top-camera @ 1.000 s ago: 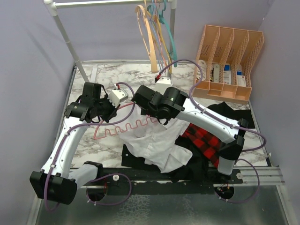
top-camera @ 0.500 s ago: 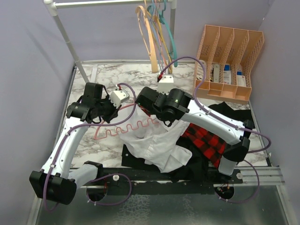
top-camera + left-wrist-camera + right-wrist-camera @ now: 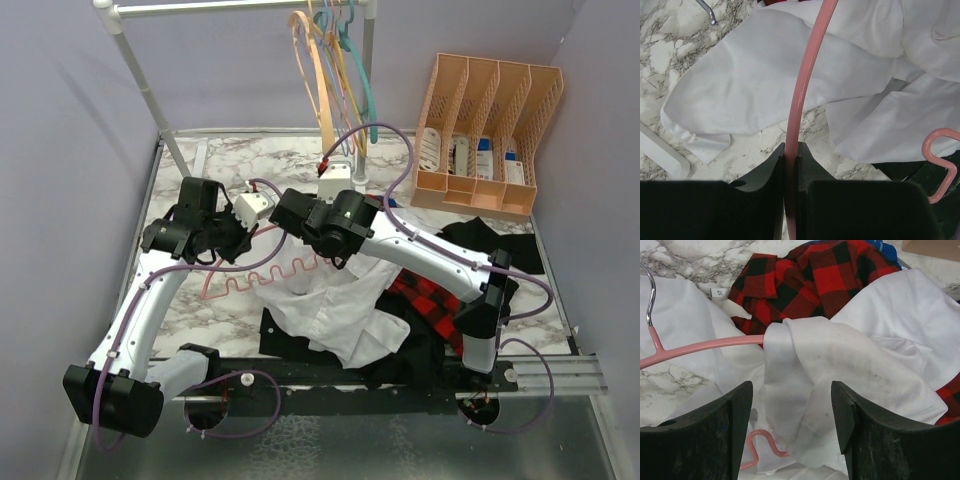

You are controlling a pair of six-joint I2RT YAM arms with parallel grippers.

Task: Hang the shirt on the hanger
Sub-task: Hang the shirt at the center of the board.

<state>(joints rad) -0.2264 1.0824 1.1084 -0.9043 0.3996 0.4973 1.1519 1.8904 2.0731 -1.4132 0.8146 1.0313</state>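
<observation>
My left gripper (image 3: 230, 243) is shut on the upper arm of the thin pink hanger (image 3: 270, 272), which lies low over the marble table. In the left wrist view the jaws (image 3: 791, 150) pinch the pink rod (image 3: 807, 75). The white shirt (image 3: 335, 310) lies crumpled beside and under the hanger, and one fold is draped over the hanger's other arm (image 3: 700, 347). My right gripper (image 3: 290, 222) is open just above that fold (image 3: 840, 355), its fingers (image 3: 735, 420) on either side of it. The metal hook (image 3: 650, 295) shows at the left.
A red-and-black plaid shirt (image 3: 432, 295) and a black garment (image 3: 490, 240) lie to the right of the white shirt. A peach file organizer (image 3: 490, 130) stands at the back right. A rail at the back holds peach and teal hangers (image 3: 335, 70).
My right arm has moved only slightly, keeping its open gripper over the shirt fold near the hanger's hook end. My left gripper and the hanger have stayed still.
</observation>
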